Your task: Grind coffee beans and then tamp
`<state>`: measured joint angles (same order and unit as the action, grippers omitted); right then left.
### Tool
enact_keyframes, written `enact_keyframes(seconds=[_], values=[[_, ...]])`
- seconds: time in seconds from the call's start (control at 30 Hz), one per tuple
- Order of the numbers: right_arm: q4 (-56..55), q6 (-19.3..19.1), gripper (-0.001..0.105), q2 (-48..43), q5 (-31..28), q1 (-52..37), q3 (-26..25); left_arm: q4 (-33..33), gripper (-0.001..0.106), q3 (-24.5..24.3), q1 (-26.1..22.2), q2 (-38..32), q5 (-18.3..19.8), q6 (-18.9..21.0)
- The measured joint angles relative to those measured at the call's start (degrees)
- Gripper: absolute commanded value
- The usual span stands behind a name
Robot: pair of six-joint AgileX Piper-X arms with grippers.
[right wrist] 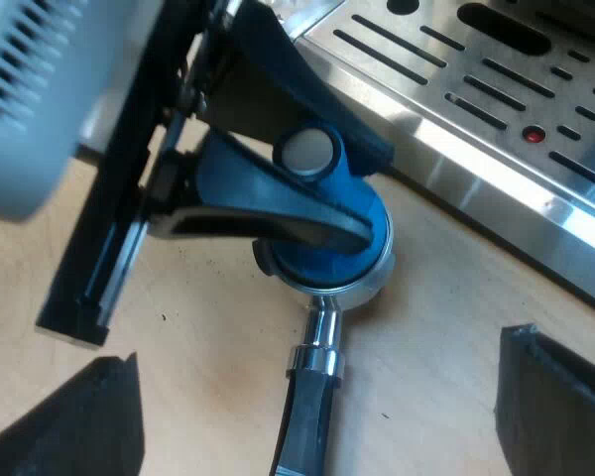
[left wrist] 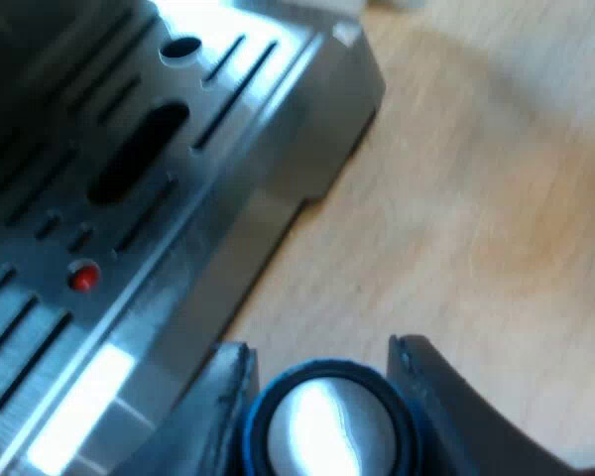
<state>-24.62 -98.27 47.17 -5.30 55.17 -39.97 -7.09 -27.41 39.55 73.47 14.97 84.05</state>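
Beside the front of the espresso machine (right wrist: 496, 89), on a pale wooden table (right wrist: 208, 377), the metal holder (right wrist: 369, 281) lies with its basket facing up. The blue tamper (right wrist: 327, 223) sits in that basket, its round silver cap on top; we cannot tell whether it stands quite upright.

Our left gripper (left wrist: 319, 359) is clamped on the tamper, with one black finger pressed against each side of the blue body. Our right gripper (right wrist: 317, 352) is spread wide and holds nothing. Its two fingers are well apart, one on either side of the holder's handle (right wrist: 312, 407), and neither touches it as far as we can see. The handle runs out from the basket along the table, first a shiny metal neck and then a dark grip.

The left arm reaches across the basket and covers much of the tamper and the basket's rim. Close by is the machine's drip tray (left wrist: 129, 198), brushed steel cut with long slots and an oval opening, with a small red dot (left wrist: 83, 278) among the slots. A narrow strip of bare table separates the tray's edge from the basket.

The table is light wood with a faint grain. A few tiny dark specks (right wrist: 162, 317) lie on it near the holder. Bright light glints off the steel.
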Motion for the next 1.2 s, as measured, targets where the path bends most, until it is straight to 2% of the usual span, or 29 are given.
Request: enact_keyframes(seconds=[1.2], values=[[0.0, 0.0, 0.074, 0.0, 0.0, 0.0, 0.0, -0.1, 0.001, 1.2, 0.0, 0.3, -0.1, 0.0]])
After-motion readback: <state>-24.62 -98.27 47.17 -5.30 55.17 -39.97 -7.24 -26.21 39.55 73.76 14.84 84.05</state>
